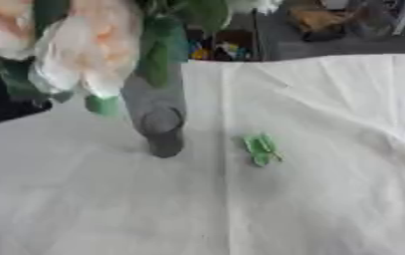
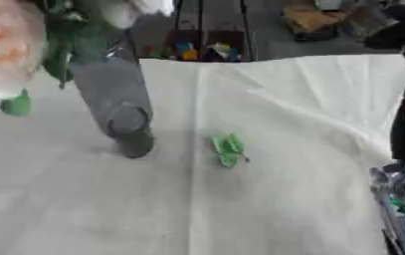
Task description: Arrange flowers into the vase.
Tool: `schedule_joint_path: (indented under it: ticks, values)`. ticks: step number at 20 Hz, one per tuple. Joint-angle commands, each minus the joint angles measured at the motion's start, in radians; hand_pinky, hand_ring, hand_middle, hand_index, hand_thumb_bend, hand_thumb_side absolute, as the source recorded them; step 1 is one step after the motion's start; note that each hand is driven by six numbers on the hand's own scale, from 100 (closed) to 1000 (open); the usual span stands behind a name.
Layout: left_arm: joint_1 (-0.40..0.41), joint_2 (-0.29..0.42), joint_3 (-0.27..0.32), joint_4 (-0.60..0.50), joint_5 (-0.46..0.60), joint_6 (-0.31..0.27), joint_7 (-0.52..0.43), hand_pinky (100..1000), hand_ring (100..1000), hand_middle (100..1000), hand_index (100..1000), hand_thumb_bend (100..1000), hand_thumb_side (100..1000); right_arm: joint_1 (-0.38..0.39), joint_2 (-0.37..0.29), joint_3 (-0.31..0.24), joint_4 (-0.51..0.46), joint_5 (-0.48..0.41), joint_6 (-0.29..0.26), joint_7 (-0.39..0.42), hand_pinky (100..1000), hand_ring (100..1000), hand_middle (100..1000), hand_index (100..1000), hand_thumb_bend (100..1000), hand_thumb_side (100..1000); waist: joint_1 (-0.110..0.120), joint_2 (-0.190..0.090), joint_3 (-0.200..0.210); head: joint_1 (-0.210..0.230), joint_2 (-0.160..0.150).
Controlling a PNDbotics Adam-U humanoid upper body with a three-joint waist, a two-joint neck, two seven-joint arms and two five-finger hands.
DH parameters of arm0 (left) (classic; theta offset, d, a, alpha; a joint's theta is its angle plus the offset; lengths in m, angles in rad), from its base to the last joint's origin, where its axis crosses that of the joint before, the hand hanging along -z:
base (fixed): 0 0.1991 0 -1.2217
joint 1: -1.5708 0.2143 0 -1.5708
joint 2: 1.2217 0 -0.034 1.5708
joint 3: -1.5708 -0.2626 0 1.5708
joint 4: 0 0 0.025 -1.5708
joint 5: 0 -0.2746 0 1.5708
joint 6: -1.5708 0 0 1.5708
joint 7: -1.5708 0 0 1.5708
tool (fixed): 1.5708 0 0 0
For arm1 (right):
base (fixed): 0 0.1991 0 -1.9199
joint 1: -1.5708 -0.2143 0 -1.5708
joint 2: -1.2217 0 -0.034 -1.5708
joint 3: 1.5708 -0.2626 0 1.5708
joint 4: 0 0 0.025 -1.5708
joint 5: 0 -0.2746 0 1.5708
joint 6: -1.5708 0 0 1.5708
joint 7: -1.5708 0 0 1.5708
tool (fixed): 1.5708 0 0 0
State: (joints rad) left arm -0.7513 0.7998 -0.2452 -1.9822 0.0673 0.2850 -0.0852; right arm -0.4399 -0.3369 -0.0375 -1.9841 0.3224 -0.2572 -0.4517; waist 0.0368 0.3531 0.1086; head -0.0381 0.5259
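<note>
Left eye view shows a tabletop (image 1: 327, 199) under creased white cloth, with dim clutter beyond. The left robot hand holds pale peach flowers (image 1: 88, 47) (very close, blurred) near a grey vase. A green leaf (image 1: 260, 149) lies beside it. The right robot hand (image 2: 401, 196) shows at the right edge; its grasp cannot be told.

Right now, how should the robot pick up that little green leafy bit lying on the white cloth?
Pinch the small green leafy piece from straight above, fingers closing across its narrow width. It lies flat and alone on the white cloth, just right of the grey vase, so nothing blocks a top-down reach. It looks thin, so a fingertip pinch probably suits it better than a full grasp.
</note>
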Motion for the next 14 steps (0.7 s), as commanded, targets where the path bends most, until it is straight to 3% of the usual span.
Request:
schedule_joint_path:
  ticks: [1,7,14]
  values:
    - [-0.036,-0.007,0.034,-0.01,0.063,0.033,0.059,100,100,100,100,100,621,-0.006,-0.012,-0.005,-0.016,-0.008,-0.002,-0.001,590,549,498,727,100,982,0.003,-0.029,-0.001,-0.002,0.005]
    - [-0.077,-0.037,0.064,0.0,0.178,0.094,0.195,100,100,100,100,100,623,0.001,-0.013,-0.004,-0.016,-0.012,0.0,0.0,591,550,498,727,100,983,0.01,-0.035,-0.001,-0.009,0.01]
    - [-0.124,-0.067,0.094,0.003,0.255,0.112,0.321,100,100,100,100,100,623,0.008,-0.014,-0.003,-0.016,-0.015,0.004,0.001,593,550,497,728,100,984,0.015,-0.041,0.0,-0.008,0.01]
